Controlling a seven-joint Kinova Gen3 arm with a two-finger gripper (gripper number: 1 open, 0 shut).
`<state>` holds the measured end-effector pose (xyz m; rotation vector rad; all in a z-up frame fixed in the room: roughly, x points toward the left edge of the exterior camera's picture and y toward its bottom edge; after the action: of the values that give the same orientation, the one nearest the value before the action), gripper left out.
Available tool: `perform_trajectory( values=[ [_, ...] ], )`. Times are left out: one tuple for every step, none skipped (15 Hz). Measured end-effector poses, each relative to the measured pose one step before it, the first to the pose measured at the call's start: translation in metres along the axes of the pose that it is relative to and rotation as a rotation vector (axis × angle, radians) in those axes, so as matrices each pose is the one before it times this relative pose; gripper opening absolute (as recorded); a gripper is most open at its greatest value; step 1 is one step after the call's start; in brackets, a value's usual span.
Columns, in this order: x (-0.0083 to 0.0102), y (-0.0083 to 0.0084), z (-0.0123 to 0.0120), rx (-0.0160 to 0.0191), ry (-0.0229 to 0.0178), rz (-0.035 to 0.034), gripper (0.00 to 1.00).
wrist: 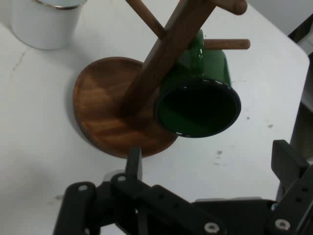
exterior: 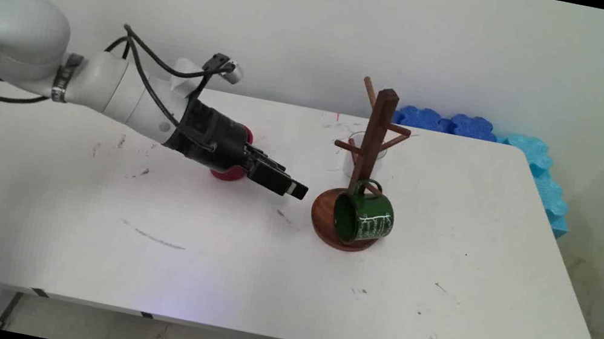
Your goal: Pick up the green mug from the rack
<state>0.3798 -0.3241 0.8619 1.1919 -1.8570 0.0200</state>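
1. Well above the table (exterior: 258, 285), the tool (exterior: 290, 187) sits a little left of the frame's centre in the main view, its long axis slanting down toward the right, tips aimed at the wooden mug tree (exterior: 367, 162).
2. Its fingers are spread apart and hold nothing: in the hand view one finger (wrist: 134, 164) rises at lower centre and the other (wrist: 288, 164) at the lower right edge, with bare table between them.
3. Nearest to the tool is the green mug (exterior: 364, 218), hanging by its handle from a low peg of the tree, at centre right of the main view.
4. The mug lies roughly on its side, its long axis tilted; its dark mouth faces toward the tool and slightly down, at the centre of the hand view (wrist: 198, 110).
5. The mug's lower rim hangs over the tree's round base (exterior: 329, 226); whether it touches the base I cannot tell.
6. Tool and mug are apart, with a strip of table between them.
7. Only the main view shows a red object (exterior: 228, 172) half hidden behind the tool's wrist, and blue foam pieces (exterior: 451, 122) along the wall at upper right.
8. The hand view shows a white cup (wrist: 46, 22) clearly at its upper left; in the main view it stands mostly hidden behind the tree's post.
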Motion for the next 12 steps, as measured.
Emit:
perform_trajectory(
  values=[
    [-0.00192, -0.00086, 0.00088, -0.00672, 0.00625, -0.01687, 1.0],
    [-0.00218, -0.00111, 0.00133, -0.0066, 0.0068, -0.01793, 1.0],
    [-0.00192, -0.00101, 0.00126, -0.00503, 0.0054, -0.01444, 1.0],
    [-0.00245, -0.0011, 0.00221, -0.00651, 0.00713, -0.01746, 1.0],
    [-0.00176, -0.00072, 0.00212, -0.00388, 0.00571, -0.01279, 1.0],
    [-0.00163, -0.0004, 0.00224, -0.00406, 0.0054, -0.01177, 1.0],
    [-0.00197, -0.00001, 0.00317, -0.00563, 0.00588, -0.01345, 1.0],
    [-0.00183, 0.00036, 0.00346, -0.00547, 0.00615, -0.01252, 1.0],
    [-0.00169, 0.00079, 0.00378, -0.00598, 0.00593, -0.01104, 1.0],
    [-0.00129, 0.0008, 0.0034, -0.00474, 0.00548, -0.00863, 1.0],
    [-0.00142, 0.00121, 0.00403, -0.00535, 0.00532, -0.00807, 1.0],
    [-0.00117, 0.00089, 0.00348, -0.00419, 0.00422, -0.00622, 1.0]
  ],
)
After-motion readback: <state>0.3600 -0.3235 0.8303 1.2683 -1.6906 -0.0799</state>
